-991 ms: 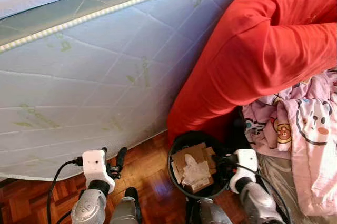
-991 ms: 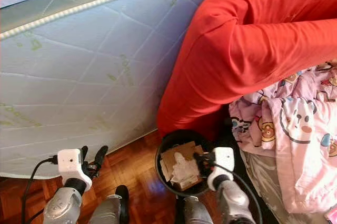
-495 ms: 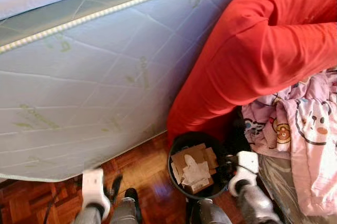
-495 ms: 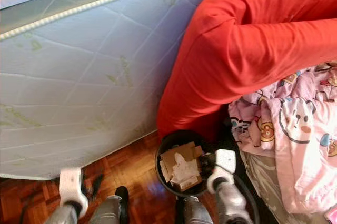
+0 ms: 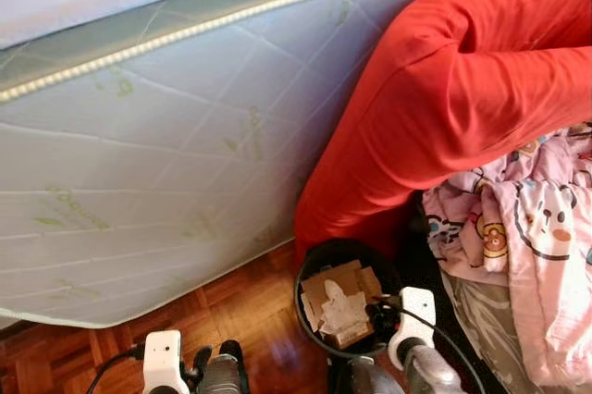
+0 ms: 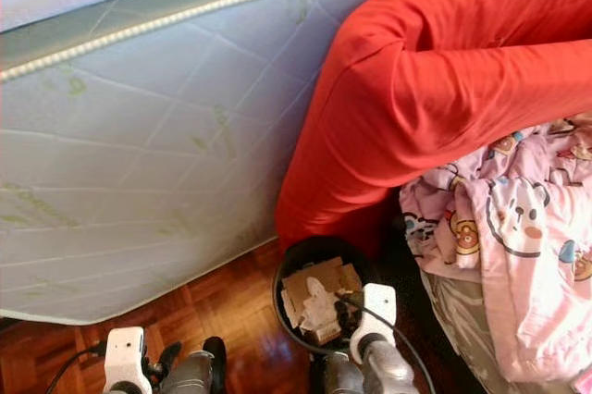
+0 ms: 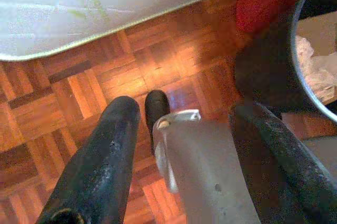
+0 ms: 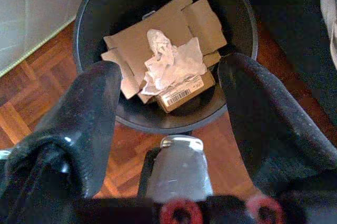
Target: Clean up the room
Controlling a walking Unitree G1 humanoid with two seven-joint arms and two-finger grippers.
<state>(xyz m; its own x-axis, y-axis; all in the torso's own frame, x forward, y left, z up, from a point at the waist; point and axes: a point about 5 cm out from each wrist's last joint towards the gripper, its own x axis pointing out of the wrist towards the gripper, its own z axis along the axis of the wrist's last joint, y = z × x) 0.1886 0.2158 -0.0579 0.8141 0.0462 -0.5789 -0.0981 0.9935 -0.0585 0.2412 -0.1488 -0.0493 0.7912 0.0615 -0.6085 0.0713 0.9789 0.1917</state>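
A black waste bin [image 5: 308, 266] stands on the parquet floor at the foot of a big red cushion [image 5: 462, 89]. Inside it lie pieces of cardboard [image 8: 158, 29], a small labelled box and a crumpled white tissue [image 8: 171, 61]. My right gripper [image 5: 382, 309] hangs at the bin's near rim, and its two black fingers [image 8: 89, 108] are spread wide over the bin with nothing between them. Low at the left, my left gripper [image 5: 199, 364] hovers open above the wooden floor [image 7: 79, 92], holding nothing.
A pale quilted mattress [image 5: 166, 153] leans across the left and back. A pink cartoon-print blanket [image 5: 532, 237] lies in a heap at the right, beside the cushion. My own legs and black feet [image 7: 156, 105] stand on the parquet below the bin.
My left arm has dropped well down toward the floor. The right gripper has sunk a little and stays by the bin. The camera has tipped slightly.
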